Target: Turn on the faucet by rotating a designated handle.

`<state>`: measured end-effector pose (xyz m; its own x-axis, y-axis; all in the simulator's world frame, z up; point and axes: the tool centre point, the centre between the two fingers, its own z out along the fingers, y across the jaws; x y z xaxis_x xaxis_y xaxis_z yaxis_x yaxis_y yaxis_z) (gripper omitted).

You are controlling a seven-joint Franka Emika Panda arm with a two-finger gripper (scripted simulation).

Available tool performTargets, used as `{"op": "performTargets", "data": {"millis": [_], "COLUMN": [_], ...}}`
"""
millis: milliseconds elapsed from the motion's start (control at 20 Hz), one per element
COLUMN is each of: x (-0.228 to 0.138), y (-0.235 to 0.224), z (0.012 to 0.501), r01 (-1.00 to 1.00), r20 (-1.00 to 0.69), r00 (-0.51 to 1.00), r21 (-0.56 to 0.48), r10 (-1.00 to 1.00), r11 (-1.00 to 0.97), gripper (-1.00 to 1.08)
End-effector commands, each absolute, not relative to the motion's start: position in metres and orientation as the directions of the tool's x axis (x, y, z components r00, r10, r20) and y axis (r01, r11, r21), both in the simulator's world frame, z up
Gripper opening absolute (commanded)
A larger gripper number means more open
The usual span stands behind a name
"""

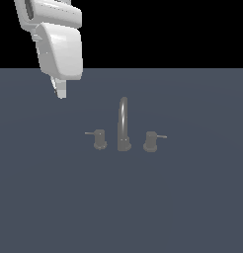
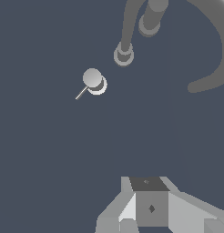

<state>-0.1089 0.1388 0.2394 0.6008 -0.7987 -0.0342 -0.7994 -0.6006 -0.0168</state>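
While the gripper (image 1: pixel 60 93) hangs well apart from the faucet (image 1: pixel 123 126), up toward the exterior view's left, its finger state can't be told. Handle (image 1: pixel 99 139) sits left of the spout, rod pointing left, untouched.

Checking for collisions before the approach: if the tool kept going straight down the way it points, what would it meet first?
Probably just the bare surface. The tool hangs apart from the handle and spout; depth is unclear.
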Motion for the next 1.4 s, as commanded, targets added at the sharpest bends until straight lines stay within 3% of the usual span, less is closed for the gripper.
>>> {"op": "performTargets", "data": {"millis": [0, 1350], "x": [-0.099, 0.013], "y": [0.141, 0.129], "z": [0.229, 0.105], "r01": [-0.825, -0.995], "r20": [-0.034, -0.006], "r00": [0.565, 0.097], "r21": [-0.017, -0.002], "r10": [-0.824, -0.995], "r11": [-0.565, -0.097], "gripper": [-1.00, -1.00]}}
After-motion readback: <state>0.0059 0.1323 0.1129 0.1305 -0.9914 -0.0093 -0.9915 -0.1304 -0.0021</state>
